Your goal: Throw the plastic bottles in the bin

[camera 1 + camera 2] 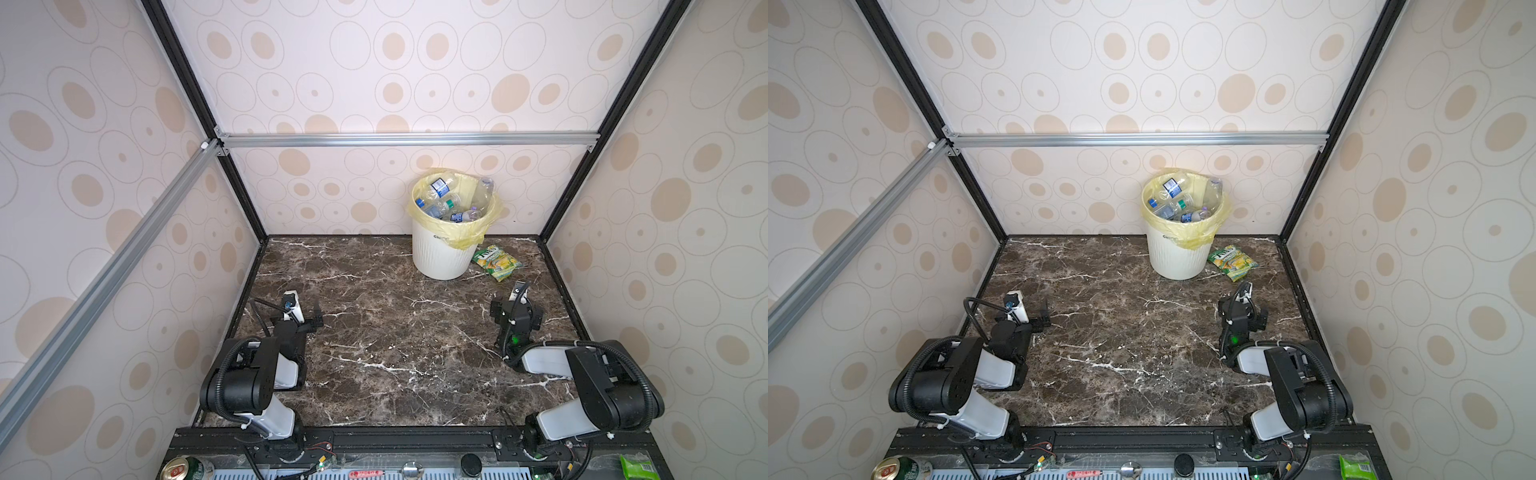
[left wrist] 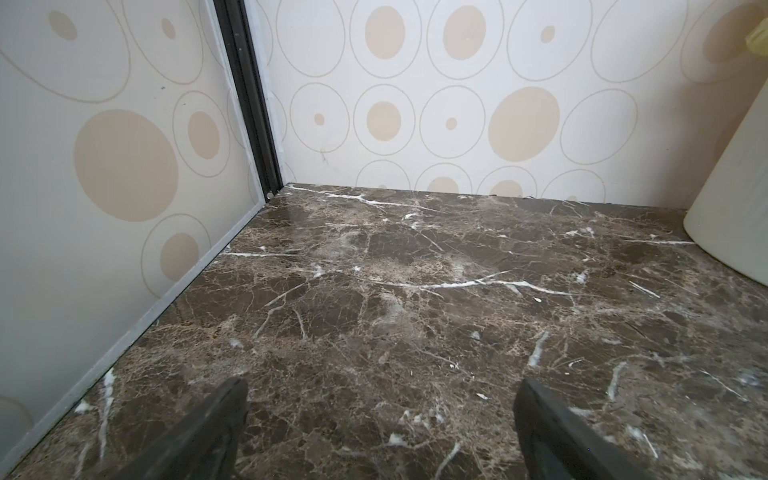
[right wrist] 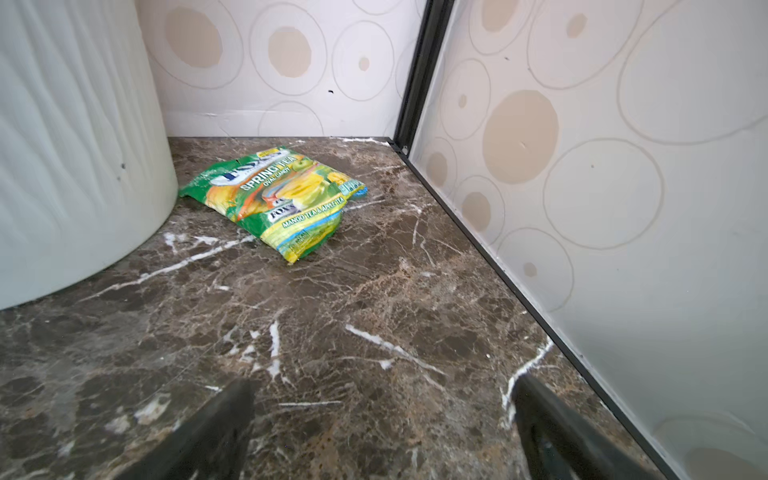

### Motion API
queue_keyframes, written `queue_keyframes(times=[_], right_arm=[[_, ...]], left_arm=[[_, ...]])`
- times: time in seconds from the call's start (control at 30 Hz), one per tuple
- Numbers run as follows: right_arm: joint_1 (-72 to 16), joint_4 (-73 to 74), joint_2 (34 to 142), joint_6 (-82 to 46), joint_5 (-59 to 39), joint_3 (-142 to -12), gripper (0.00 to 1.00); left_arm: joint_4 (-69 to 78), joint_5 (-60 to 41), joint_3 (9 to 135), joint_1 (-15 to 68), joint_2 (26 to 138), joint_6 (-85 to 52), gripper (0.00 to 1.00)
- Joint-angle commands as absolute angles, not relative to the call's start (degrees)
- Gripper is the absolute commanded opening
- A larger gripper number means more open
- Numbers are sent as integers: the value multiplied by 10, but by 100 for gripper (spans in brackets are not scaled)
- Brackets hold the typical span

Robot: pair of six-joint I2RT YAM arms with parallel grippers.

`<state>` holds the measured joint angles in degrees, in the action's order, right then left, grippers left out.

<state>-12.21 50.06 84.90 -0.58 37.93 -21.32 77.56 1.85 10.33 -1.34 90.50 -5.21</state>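
plastic bottles [image 1: 451, 199] fill the bin [image 1: 440, 257] at the back of the bench [image 1: 395, 332]; we see our left fingers [image 2: 216, 428] and right fingers [image 3: 220, 428] released, spread wide and empty.

The bin [image 1: 440, 257], round, white and ribbed, is standing upright at the back of the marble tabletop [image 1: 374, 340], its pale yellow liner [image 1: 478, 232] draping over the rim. The plastic bottles [image 1: 446, 201], mostly clear with blue labels, are lying jumbled inside it, piling up nearly to the rim, one poking above it.
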Motion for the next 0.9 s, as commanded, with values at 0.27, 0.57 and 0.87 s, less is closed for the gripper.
queue_keyframes(times=[0.27, 0.57, 0.87], right_arm=[[-91, 507, 872, 6, 231, -208, 100], [-70, 507, 888, 3, 205, -222, 100], [-70, 503, 886, 0, 203, -224, 100]], left_arm=[[772, 35, 132, 12, 905, -7, 99], [771, 40, 132, 15, 906, -5, 99], [767, 49, 135, 24, 909, 1, 99]])
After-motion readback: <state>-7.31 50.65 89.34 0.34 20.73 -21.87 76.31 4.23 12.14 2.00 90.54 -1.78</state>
